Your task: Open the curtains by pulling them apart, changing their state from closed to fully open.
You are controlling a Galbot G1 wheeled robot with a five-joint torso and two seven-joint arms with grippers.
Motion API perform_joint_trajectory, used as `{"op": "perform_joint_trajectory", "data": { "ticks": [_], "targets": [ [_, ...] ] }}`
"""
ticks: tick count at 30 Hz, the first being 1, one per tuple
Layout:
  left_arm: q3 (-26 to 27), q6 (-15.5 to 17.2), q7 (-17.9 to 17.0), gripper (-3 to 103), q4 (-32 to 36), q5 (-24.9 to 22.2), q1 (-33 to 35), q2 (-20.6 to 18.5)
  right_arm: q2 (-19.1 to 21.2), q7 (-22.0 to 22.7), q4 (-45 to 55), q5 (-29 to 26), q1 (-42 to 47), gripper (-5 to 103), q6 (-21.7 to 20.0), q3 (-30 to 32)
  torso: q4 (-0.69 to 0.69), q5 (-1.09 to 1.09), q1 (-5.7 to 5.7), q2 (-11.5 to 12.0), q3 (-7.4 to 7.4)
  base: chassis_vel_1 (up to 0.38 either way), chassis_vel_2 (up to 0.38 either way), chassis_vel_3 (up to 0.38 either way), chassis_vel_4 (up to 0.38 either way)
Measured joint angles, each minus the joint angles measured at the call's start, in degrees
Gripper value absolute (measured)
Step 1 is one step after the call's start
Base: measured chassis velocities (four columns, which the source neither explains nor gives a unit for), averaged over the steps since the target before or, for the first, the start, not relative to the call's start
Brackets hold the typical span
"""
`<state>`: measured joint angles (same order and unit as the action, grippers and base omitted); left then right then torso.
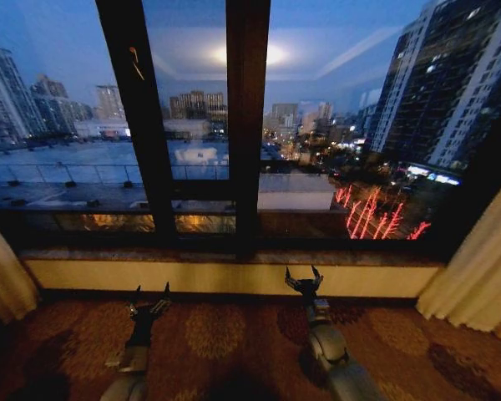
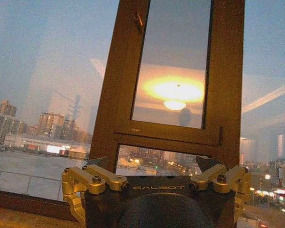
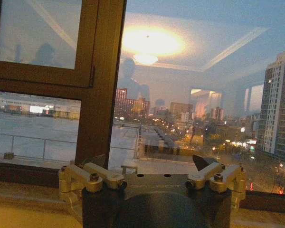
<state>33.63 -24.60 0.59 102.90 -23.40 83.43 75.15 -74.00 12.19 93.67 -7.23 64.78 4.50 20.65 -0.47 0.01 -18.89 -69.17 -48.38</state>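
Left gripper: low over the carpet in the head view, aimed at the window wall, fingers spread apart with nothing between them. The left wrist view confirms it: gold linkages splayed to either side, dark fingertips parted, only glass ahead of them.

Right gripper: likewise low, slightly nearer the sill, fingers spread and holding nothing. In the right wrist view its fingertips stand well apart against the window.

Neither gripper touches fabric. Both sit near the middle of the window wall, well apart from the cloth at either side.

The curtains: one panel is bunched against the left end of the sill; the other hangs gathered at the right end. Between them the window is bare from frame to frame, the dusk skyline and a reflected ceiling lamp plainly visible through it. The dark upright frame stands uncovered at the centre. The sill runs unobstructed along its length.

Assessment: the panels stand drawn to the two ends and no fabric covers the glass. On this evidence the opening appears complete or very nearly so. What may be left, if anything, is tidying the gathered panels further outward; their top edges are out of frame, so full travel cannot be verified.
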Motion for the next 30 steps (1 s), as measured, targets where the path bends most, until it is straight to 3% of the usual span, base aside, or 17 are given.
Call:
{"op": "perform_joint_trajectory", "data": {
  "ticks": [8,30],
  "targets": [
    [0.0,0.0,0.0,100,0.0,0.0,0.0,0.0,0.0,0.0,0.0,0.0,0.0,100,0.0,0.0,0.01,-0.01,0.06,0.0,0.03,0.208,-0.217,-0.235,0.222],
    [0.0,0.0,0.0,100,0.0,0.0,0.0,0.0,0.0,0.0,0.0,0.0,0.0,100,0.0,0.0,0.01,-0.02,0.06,0.0,0.03,0.045,-0.049,-0.045,0.04]
  ]
}}
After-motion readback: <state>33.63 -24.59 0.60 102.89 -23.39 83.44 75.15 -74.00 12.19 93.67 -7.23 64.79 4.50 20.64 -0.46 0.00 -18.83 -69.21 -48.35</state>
